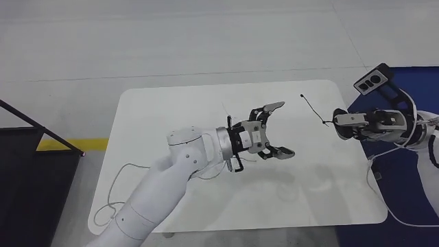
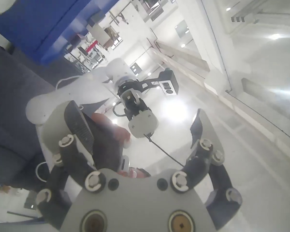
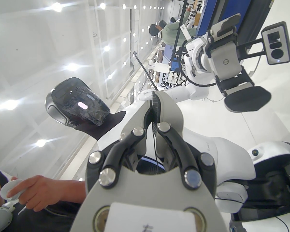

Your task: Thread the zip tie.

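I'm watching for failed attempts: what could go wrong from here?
The zip tie is thin and held at one end by the right gripper; its free end may flex away when touched.
The left gripper, fingers wide open, is apart from it and might close beside it.

The thin black plastic zip tie (image 1: 314,110) is too slight in the top view to tell whether the small knob at its far left tip is the head. Its right end is hidden between the pressed-together fingers of the right gripper (image 1: 336,120). In the left wrist view the strip's near end passes behind a finger linkage of the wide-spread left gripper (image 2: 134,108). In the top view the right arm is cut off by the right edge, and the left arm covers the near left corner of the white rounded table (image 1: 171,110).
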Controlling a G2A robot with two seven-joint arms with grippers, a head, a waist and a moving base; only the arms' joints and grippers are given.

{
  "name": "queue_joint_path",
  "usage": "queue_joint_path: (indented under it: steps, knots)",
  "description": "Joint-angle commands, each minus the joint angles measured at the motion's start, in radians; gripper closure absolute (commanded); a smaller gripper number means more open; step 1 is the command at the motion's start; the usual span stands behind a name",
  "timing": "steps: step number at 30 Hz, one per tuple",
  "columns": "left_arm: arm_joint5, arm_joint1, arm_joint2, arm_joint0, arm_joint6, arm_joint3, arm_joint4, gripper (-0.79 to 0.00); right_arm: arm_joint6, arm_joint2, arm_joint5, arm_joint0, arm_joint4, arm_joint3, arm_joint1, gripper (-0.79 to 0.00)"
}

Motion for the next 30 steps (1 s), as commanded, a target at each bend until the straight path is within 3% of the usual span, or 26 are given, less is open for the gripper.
queue_joint_path:
  steps: [1, 4, 6, 8, 17, 18, 20, 24, 25, 30]
  knots:
    - [-0.166, 0.01, 0.031, 0.012, 0.118, -0.064, 0.417, -0.785, -0.025, -0.004, 0.014, -0.008, 0.022, -0.005, -0.002, 0.0]
    - [-0.407, 0.019, 0.119, 0.051, 0.208, -0.108, 0.868, -0.785, -0.039, -0.003, 0.053, -0.013, 0.053, 0.001, -0.003, 0.0]
    - [-0.559, 0.024, 0.166, 0.081, 0.254, -0.073, 1.126, -0.785, -0.042, -0.006, 0.073, -0.012, 0.064, 0.005, -0.004, 0.0]
    - [-0.637, 0.023, 0.203, 0.1, 0.296, -0.03, 1.299, -0.785, -0.045, -0.007, 0.076, -0.009, 0.063, 0.007, -0.004, 0.0]
    - [-0.632, 0.025, 0.203, 0.093, 0.299, -0.026, 1.343, -0.785, -0.045, -0.007, 0.076, -0.009, 0.063, 0.007, -0.004, 0.0]
    - [-0.606, 0.03, 0.218, 0.081, 0.362, -0.015, 1.575, -0.785, -0.064, -0.011, 0.085, -0.015, 0.08, -0.001, -0.006, 0.0]
    - [-0.587, 0.031, 0.26, 0.092, 0.478, -0.008, 1.842, -0.785, -0.076, -0.007, 0.101, -0.015, 0.096, -0.003, -0.007, 0.0]
    - [-0.573, 0.023, 0.322, 0.111, 0.706, 0.066, 2.228, -0.785, -0.089, -0.003, 0.132, -0.009, 0.106, -0.001, -0.007, 0.0]
    - [-0.554, 0.018, 0.329, 0.114, 0.752, 0.087, 2.281, -0.785, -0.089, -0.004, 0.132, -0.008, 0.101, -0.002, -0.007, 0.0]
    - [-0.554, 0.018, 0.329, 0.114, 0.752, 0.087, 2.281, -0.785, -0.089, -0.004, 0.132, -0.008, 0.101, -0.002, -0.007, 0.0]
